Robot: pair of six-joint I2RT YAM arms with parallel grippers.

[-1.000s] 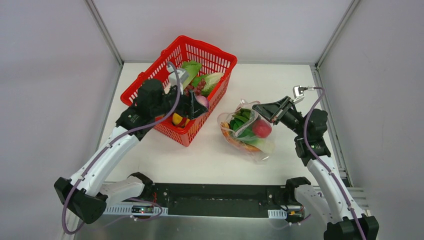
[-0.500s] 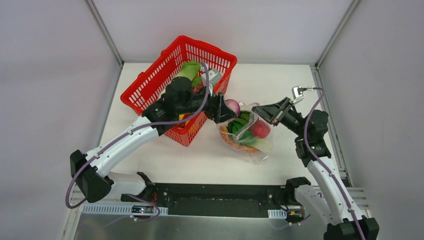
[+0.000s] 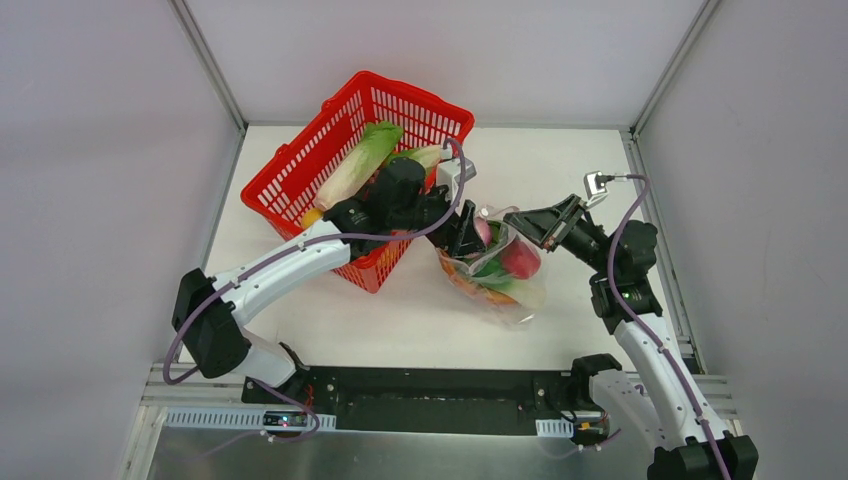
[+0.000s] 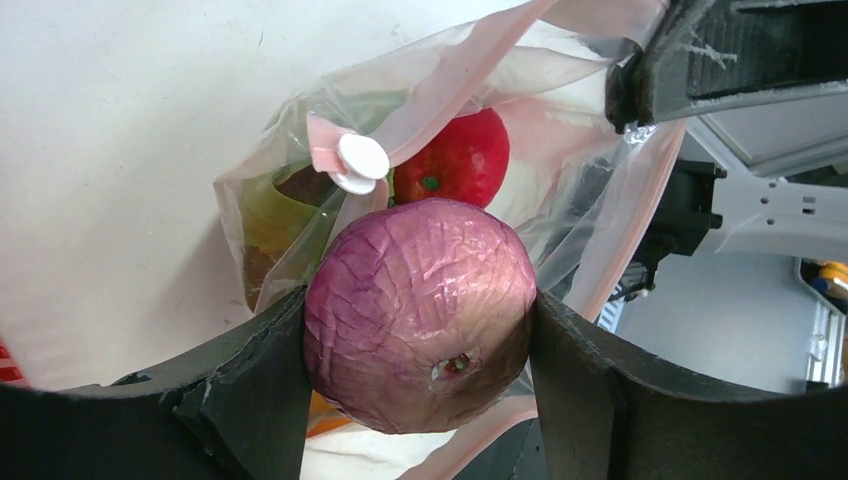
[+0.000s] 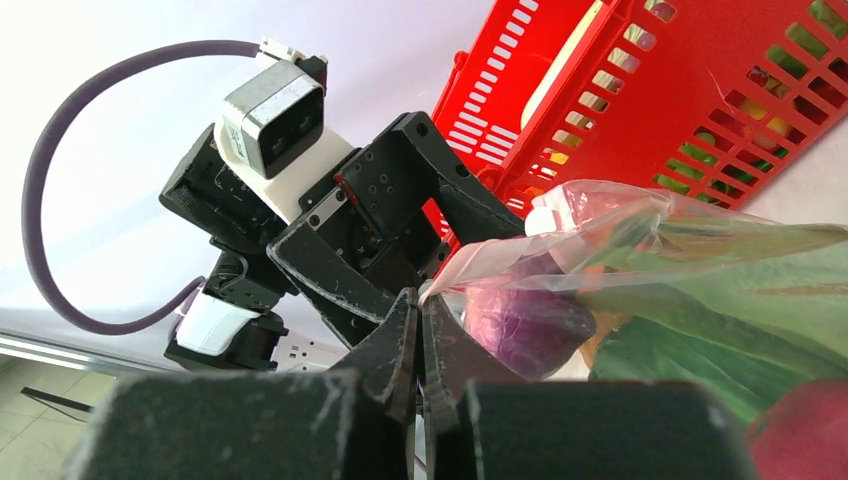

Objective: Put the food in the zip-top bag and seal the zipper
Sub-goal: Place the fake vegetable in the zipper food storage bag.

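The zip-top bag (image 3: 500, 285) lies right of the basket with its mouth held up. Inside it are a red round fruit (image 3: 522, 258), green leaves (image 3: 487, 268) and something orange. My left gripper (image 3: 478, 232) is shut on a purple-red onion (image 4: 420, 315) and holds it at the bag's open mouth, just over the pinkish zipper strip (image 4: 470, 70) and its white slider (image 4: 362, 160). My right gripper (image 3: 520, 222) is shut on the upper edge of the bag's mouth (image 5: 470, 265) and keeps it lifted. The onion also shows in the right wrist view (image 5: 525, 320).
The red mesh basket (image 3: 330, 120) stands at the back left, partly beneath my left forearm. It holds a long green-white bok choy (image 3: 358, 165) and other toy foods. A yellow piece (image 3: 312, 215) shows at its left side. Metal rails edge the table.
My left arm has swung right from the basket to the bag's mouth, carrying the onion. My right gripper has held the bag's edge in place throughout.
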